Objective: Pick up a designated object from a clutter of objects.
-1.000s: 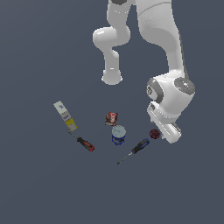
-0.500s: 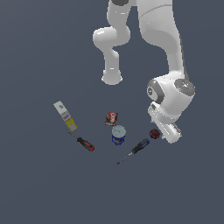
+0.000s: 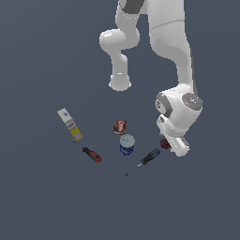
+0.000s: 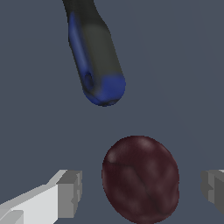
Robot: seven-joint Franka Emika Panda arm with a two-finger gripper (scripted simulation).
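The designated object, a dark red bumpy ball (image 4: 141,179), lies on the floor between my gripper's (image 4: 140,192) two pale fingers (image 4: 65,194), with a gap on each side. The gripper is open and touches nothing. In the exterior view the ball (image 3: 164,143) peeks out beside the white hand (image 3: 176,145) at the exterior view's right of the clutter of objects. The blue screwdriver handle (image 4: 98,61) lies just beyond the ball.
Toward the exterior view's left of the ball lie the blue-handled screwdriver (image 3: 149,157), a blue can (image 3: 126,144), a red-white packet (image 3: 119,126), a red-handled screwdriver (image 3: 92,154) and a white-yellow bottle (image 3: 69,123). The arm's base (image 3: 120,83) stands behind them.
The hand has edged slightly lower around the ball. The ball and the other items have not moved.
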